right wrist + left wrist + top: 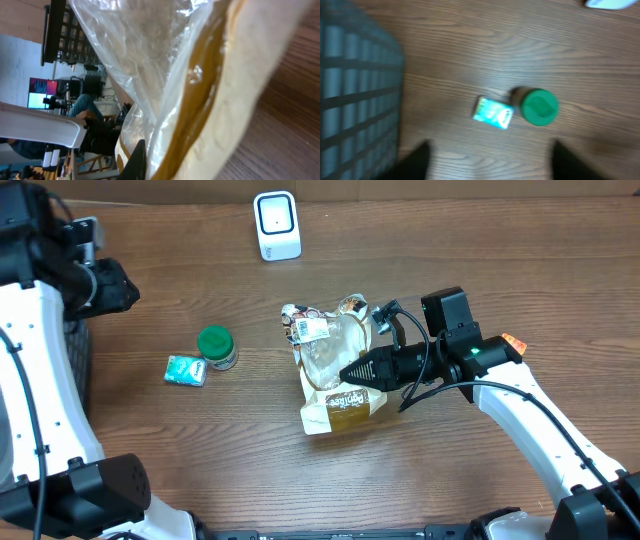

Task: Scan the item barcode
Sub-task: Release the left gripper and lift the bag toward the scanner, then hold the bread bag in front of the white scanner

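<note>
One bag [325,358] in clamped right claw [347,372]; one jar [217,346], one packet [186,370]; left claw [487,159] apart.

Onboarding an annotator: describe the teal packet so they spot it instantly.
On the wooden table, look left of the clear bag at the centre. A green-lidded jar sits there, and the teal packet lies flat beside it, on the side away from the bag. Unlike the round jar, it is flat, rectangular and teal.
</note>
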